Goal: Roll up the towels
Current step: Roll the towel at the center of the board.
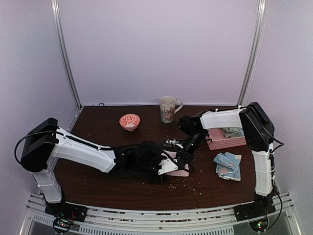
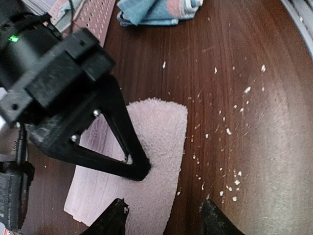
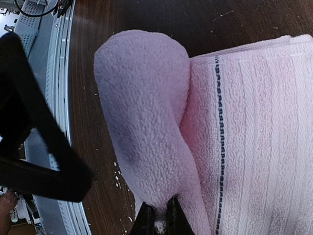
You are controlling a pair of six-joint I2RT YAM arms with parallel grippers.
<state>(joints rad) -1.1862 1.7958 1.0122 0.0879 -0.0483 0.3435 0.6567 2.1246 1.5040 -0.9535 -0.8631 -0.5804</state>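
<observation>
A pale pink towel [image 2: 156, 132] lies on the dark table near the middle, one edge curled into a partial roll [image 3: 142, 107] beside its flat ribbed part [image 3: 259, 137]. My right gripper [image 3: 159, 220] is shut on the end of that curled fold. My left gripper [image 2: 166, 220] is open just over the towel's near edge, one fingertip [image 2: 115, 218] above the cloth and the other above bare wood. In the top view both grippers meet over the pink towel [image 1: 180, 171], which is mostly hidden. A light blue towel [image 1: 228, 164] lies crumpled to the right.
A pink lattice basket [image 1: 226, 143] with a pale cloth [image 1: 233, 131] inside stands at the right, behind the blue towel. A mug [image 1: 168, 108] and a small red-patterned bowl [image 1: 129, 121] stand at the back. White crumbs [image 2: 230, 132] dot the wood.
</observation>
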